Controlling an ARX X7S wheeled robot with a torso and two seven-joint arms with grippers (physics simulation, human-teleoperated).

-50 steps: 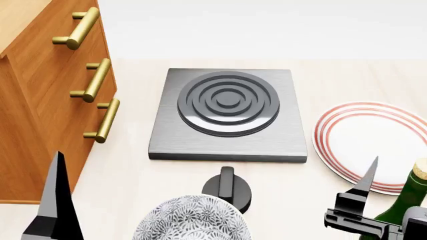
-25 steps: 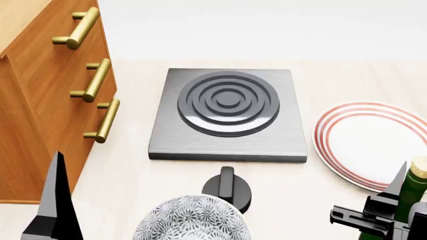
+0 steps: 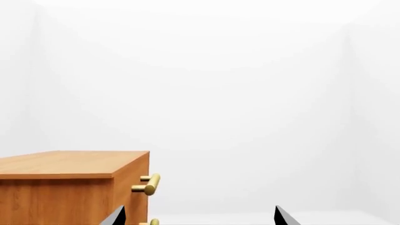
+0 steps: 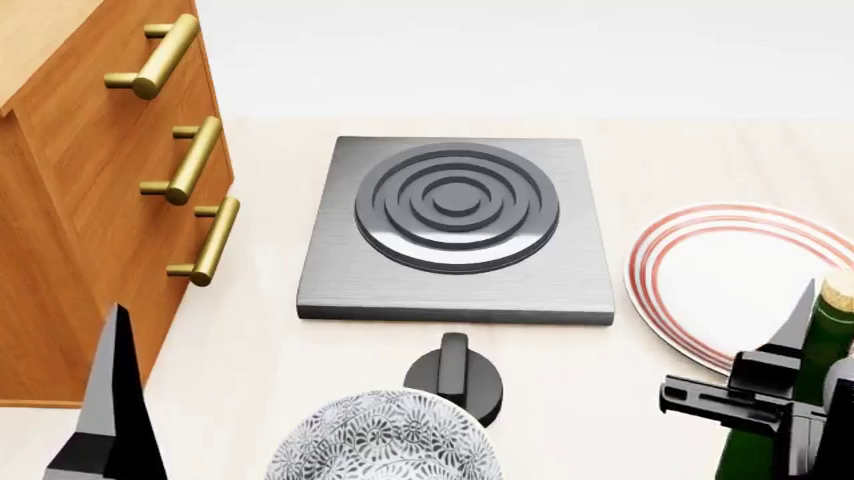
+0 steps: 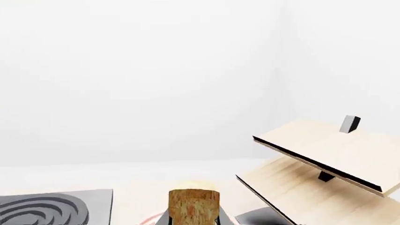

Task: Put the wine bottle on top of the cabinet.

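Our right gripper (image 4: 810, 345) closes around the wine bottle's (image 4: 830, 335) neck.

The bottle is held up off the table just beside the striped plate (image 4: 721, 280), right of the stove plate (image 4: 457, 228); the cabinet (image 4: 80, 200) sits left of it. Our left gripper (image 3: 196, 216) hangs spread, empty.

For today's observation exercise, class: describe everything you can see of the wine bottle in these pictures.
The wine bottle is held upright above the table's near right, beside the red-ringed plate. Only its dark green glass neck and shoulder and its tan cork top show; the rest is cut off or hidden. The right gripper sits around the neck, one dark finger in front of it. The right wrist view shows the cork close up.
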